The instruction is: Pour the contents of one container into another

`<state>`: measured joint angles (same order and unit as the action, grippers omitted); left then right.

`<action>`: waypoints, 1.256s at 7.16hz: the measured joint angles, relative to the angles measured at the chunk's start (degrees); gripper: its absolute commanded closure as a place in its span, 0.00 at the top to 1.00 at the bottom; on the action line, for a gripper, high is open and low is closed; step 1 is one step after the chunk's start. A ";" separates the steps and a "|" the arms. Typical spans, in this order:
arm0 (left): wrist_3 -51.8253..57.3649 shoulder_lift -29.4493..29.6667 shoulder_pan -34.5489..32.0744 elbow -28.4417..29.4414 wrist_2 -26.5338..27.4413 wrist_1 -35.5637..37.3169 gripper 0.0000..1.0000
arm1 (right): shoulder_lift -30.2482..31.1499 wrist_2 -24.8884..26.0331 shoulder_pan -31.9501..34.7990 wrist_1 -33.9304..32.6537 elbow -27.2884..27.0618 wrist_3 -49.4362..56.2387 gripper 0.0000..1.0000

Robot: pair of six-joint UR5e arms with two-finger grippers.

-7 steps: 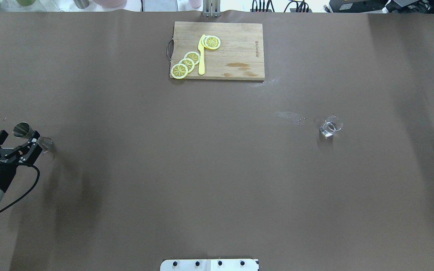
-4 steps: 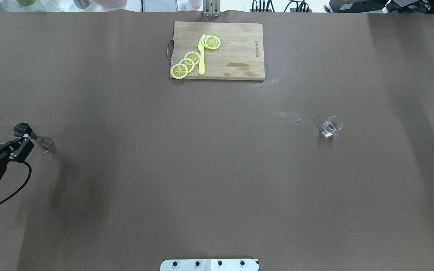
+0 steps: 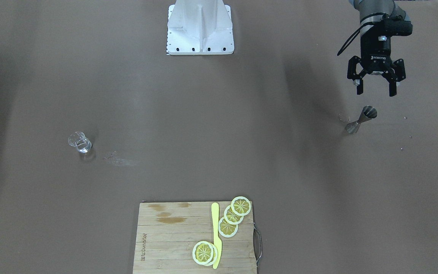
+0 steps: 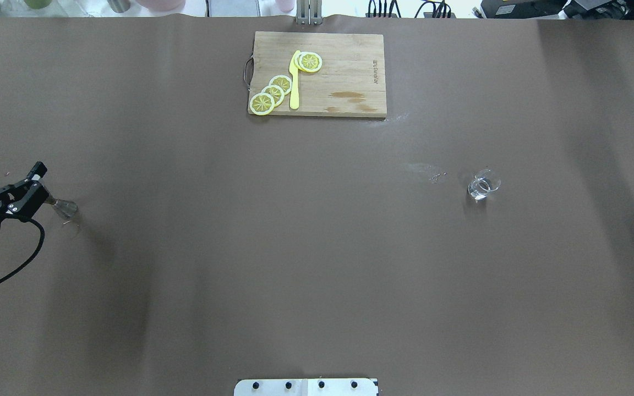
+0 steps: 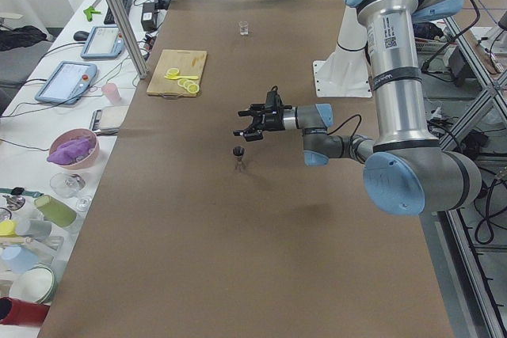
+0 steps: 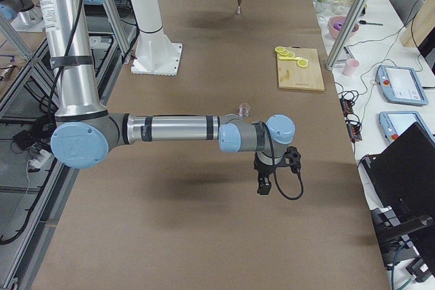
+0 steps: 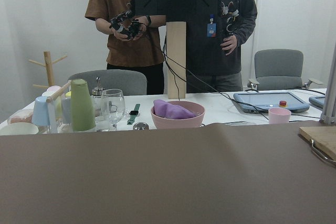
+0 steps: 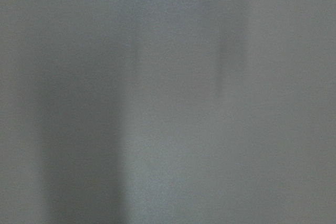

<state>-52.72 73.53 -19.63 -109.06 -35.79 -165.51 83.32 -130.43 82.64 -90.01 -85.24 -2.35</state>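
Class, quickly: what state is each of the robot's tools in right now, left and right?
left tool: open, holding nothing.
right tool: open, holding nothing.

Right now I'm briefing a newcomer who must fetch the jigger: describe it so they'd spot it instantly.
On the brown table, look toward the end where the left gripper hangs open. Close by it stands the jigger: small, shiny steel, hourglass-shaped, unlike the clear glass tumbler at the opposite end.

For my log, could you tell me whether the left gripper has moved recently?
Yes: the left gripper has shifted toward the overhead view's left edge, away from the jigger.
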 measured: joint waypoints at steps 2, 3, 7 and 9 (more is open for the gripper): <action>1.68 5.26 -3.13 -1.32 -6.51 5.07 0.97 | -0.10 -0.11 0.11 -1.32 0.06 0.00 1.00; 2.49 8.83 -4.95 -1.45 -10.26 8.78 0.97 | -0.05 -0.27 0.15 -1.51 0.09 -0.01 1.00; 4.85 20.08 -11.67 -1.50 -24.48 24.47 0.97 | 1.31 -1.17 2.29 -5.02 -1.52 0.00 1.00; 4.88 25.24 -16.78 -1.38 -34.76 33.87 0.97 | 1.70 -2.82 4.50 -5.53 -2.55 -0.02 1.00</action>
<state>-47.84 98.77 -36.41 -110.44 -70.54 -131.64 85.02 -133.25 87.14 -95.54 -87.79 -2.37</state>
